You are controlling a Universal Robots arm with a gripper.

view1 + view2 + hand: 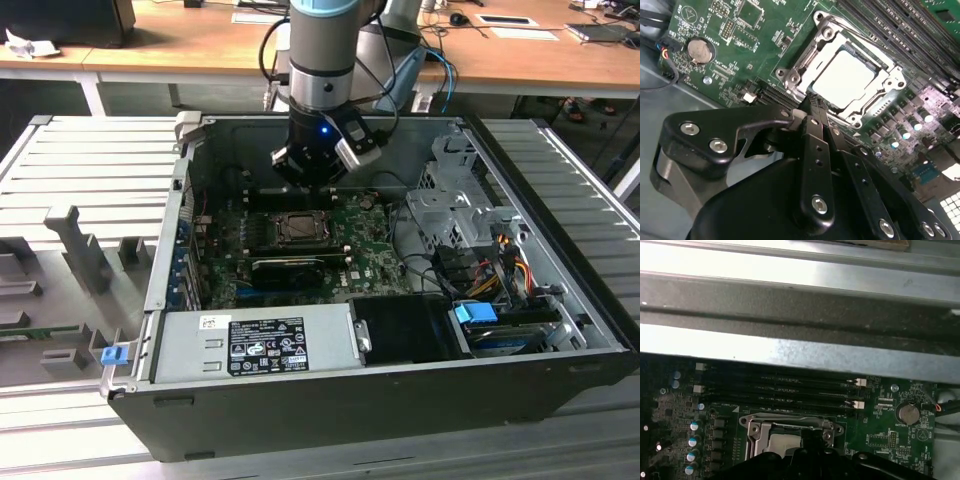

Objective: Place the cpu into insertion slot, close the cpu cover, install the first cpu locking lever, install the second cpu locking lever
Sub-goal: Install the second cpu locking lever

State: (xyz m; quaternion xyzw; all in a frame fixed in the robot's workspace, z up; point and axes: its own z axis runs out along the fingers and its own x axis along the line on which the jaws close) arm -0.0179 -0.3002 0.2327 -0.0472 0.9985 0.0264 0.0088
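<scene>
The cpu point(842, 77) lies flat in the insertion slot point(826, 25), its silver top showing. The cpu cover point(805, 62) is folded down around it as a metal frame. In the second wrist view, my gripper point(811, 98) is shut, with its tips meeting at the socket's edge; whether they pinch a lever there I cannot tell. In the exterior view, the gripper point(312, 185) hangs just behind the insertion slot point(272, 228) inside the open computer case. In the first wrist view, the cpu point(782, 442) sits right beside the gripper point(812, 437).
Long memory slots point(780, 385) run beside the socket, below the case wall point(790, 355). A coin battery point(699, 50) sits on the green board. A black card point(290, 268), the power supply point(255, 340), a drive cage point(455, 205) and cables point(500, 260) crowd the case.
</scene>
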